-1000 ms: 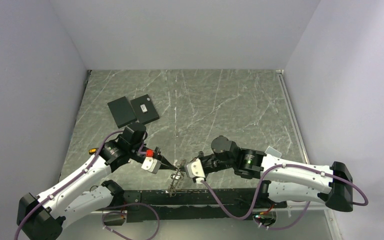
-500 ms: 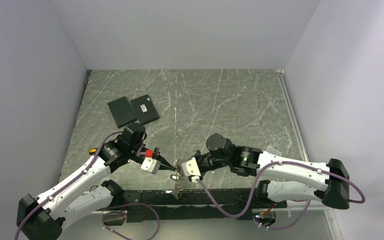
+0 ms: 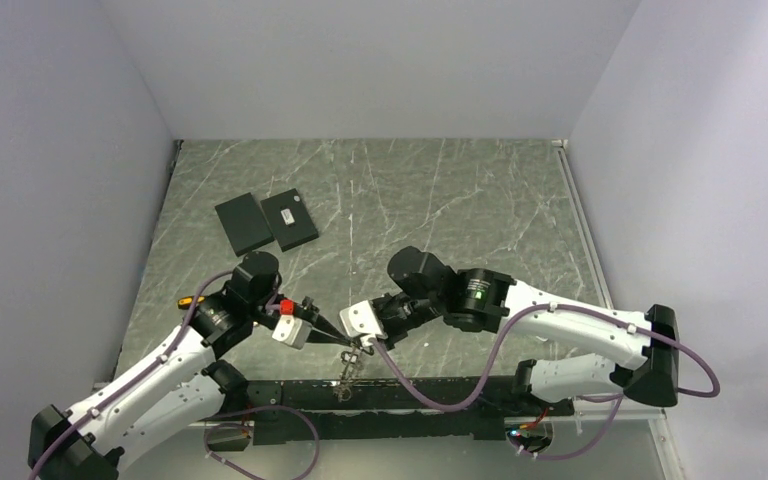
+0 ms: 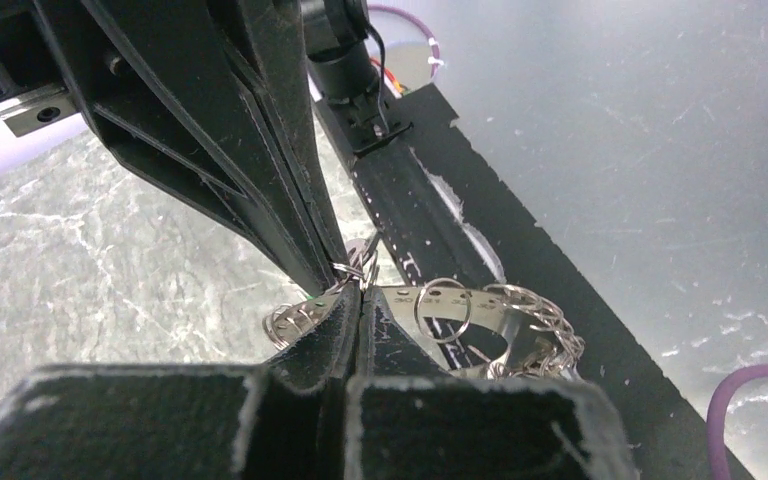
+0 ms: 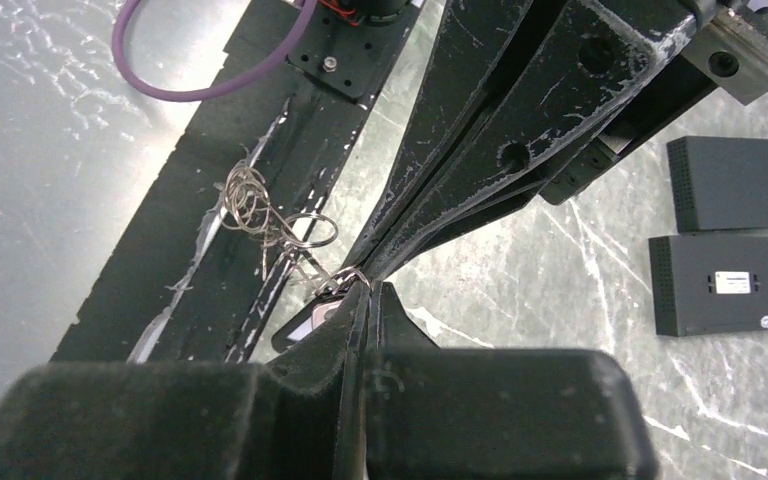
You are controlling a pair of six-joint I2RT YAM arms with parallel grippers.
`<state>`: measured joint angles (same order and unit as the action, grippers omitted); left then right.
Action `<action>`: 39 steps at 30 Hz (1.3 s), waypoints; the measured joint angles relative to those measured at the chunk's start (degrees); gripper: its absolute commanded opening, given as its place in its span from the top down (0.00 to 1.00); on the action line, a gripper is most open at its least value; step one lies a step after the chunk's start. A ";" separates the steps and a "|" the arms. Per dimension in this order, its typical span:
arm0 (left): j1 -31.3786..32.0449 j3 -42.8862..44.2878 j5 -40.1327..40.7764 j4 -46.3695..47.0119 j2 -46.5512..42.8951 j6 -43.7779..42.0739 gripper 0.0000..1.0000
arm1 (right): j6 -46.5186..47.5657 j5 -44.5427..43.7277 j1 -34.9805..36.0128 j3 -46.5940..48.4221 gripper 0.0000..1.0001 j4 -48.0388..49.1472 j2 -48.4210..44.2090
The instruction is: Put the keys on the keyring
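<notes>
So: both arms are folded low and reach inward, tips meeting nose to nose at the near edge of the table (image 3: 440, 200), right over the black rail (image 3: 290, 392) that runs between the bases. The left gripper (image 3: 347, 345) comes in from the left, angled down and to the right. The right gripper (image 3: 364, 344) comes in from the right, elbow out, angled down and to the left. Both pairs of fingers are pressed flat together, and neither wrist view shows a gap.

The keyring (image 4: 441, 306) is a thin wire loop just beside the left fingertips. Its grey chain is bunched behind it and hanging in the air. A second, smaller loop sits exactly where the two tips meet. I can't tell which gripper is clamping it, or whether both are, because the contact point is buried between the black fingers.

I can't pick out the keys with any confidence. A flat silver strip (image 4: 405, 300) sticks out beside the left fingers under the loop. A pale rounded bit (image 5: 317, 315) shows under the right fingertips. Either could belong to a key, but it's too tangled and too close to the lens to call. From above, the whole bundle is just a thin glint below the tips, with no detail.

Two black plates (image 5: 735, 183) lie flat side by side at the far left of the table, well apart from the grippers. The bottom frame edge cuts off the left arm's rear end.
</notes>
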<state>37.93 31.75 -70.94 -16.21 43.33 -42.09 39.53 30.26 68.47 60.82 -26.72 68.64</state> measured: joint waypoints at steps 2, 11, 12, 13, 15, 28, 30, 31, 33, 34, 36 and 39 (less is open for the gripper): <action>0.02 -1.44 -0.85 4.17 -0.46 3.61 1.00 | -0.31 0.33 -0.02 1.75 1.00 -2.10 0.90; 0.85 -10.40 -2.69 32.63 -0.96 26.80 1.00 | -1.64 0.76 0.00 7.26 1.00 -8.09 3.32; 1.05 -11.30 -2.43 35.95 -0.96 29.46 1.00 | -1.73 0.87 0.00 7.89 1.00 -8.70 3.65; 1.25 -12.04 -2.05 38.80 -0.96 31.80 1.00 | -1.84 1.11 -0.02 8.79 1.00 -9.64 4.11; 1.77 -13.73 -0.94 44.87 -0.96 36.94 1.00 | -2.05 1.44 -0.02 9.88 1.00 -10.62 4.72; 5.14 -22.75 9.27 71.38 0.79 56.26 1.00 | -2.60 1.51 -0.13 10.16 0.95 -11.39 4.37; 5.62 -23.15 10.49 72.59 0.81 56.61 1.00 | -2.69 1.22 -0.11 9.88 0.92 -11.06 3.87; 5.84 -23.17 11.06 72.94 0.81 56.63 1.00 | -2.69 0.94 -0.13 9.66 0.91 -10.84 3.54; 6.05 -23.19 12.00 73.77 1.07 56.68 1.00 | -2.99 0.09 -0.13 9.40 0.88 -10.21 3.04; 6.10 -23.19 12.37 74.12 1.20 56.68 1.00 | -3.17 -0.26 -0.13 9.25 0.87 -10.01 2.82; 6.19 -23.43 13.14 75.12 1.46 56.68 1.00 | -3.48 -1.20 -0.13 8.94 0.84 -9.38 2.47; 6.36 -24.33 14.36 76.83 1.68 56.68 1.00 | -3.72 -1.88 -0.15 8.81 0.75 -8.90 2.49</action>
<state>44.29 7.42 -56.58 60.62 45.01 14.59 35.81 28.38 68.31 69.63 -35.62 71.13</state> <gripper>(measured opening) 0.009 0.173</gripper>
